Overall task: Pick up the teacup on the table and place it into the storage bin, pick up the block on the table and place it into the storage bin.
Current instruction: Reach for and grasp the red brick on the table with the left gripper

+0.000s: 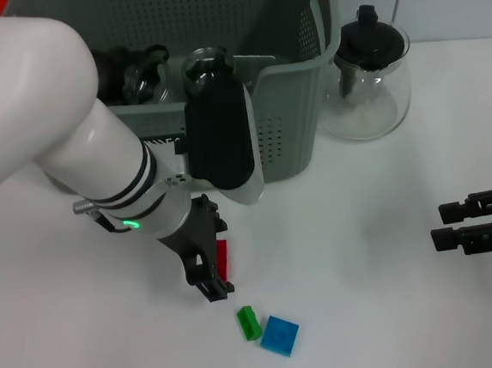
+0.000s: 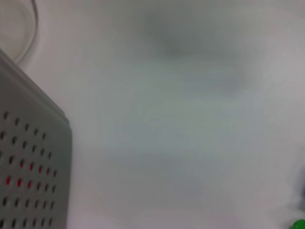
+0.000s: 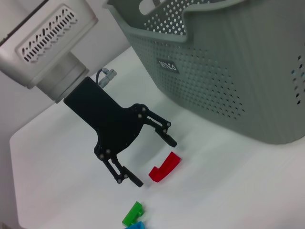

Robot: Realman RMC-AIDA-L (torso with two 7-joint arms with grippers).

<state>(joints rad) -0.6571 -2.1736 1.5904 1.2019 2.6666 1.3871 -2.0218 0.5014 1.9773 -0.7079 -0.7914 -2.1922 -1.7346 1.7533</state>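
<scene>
The red block point(image 3: 165, 167) lies flat on the white table point(image 1: 369, 311), right between the spread fingers of the left gripper point(image 3: 155, 162), which hangs low over it, open and holding nothing. One fingertip sits on the bin side of the block, the other on the side facing the green block point(image 1: 248, 322) and the blue block point(image 1: 279, 335). From the right wrist view there looks to be a gap on both sides, so the block is bracketed but not yet pinched.

To do this well, I would say the gripper needs to settle straight down until the pads are level with the block's sides, then close evenly so the piece does not skate off across the smooth table. The block appears thin and bent at one end, so a grip across its flat middle seems safer than near the curled tip.

The storage bin point(image 1: 301, 127) stands just behind the gripper, its perforated wall near the wrist, with glassware already inside, probably the teacup. The lift has to clear that rim before moving in. The green and blue blocks lie just beyond the outer fingertip; a sloppy close could nudge them. The glass teapot point(image 1: 366, 79) stands beside the bin on its far side, well out of the way. The right gripper point(image 1: 452, 224) rests parked far off at the table's edge, its fingers apart, leaving plenty of bare table between.
</scene>
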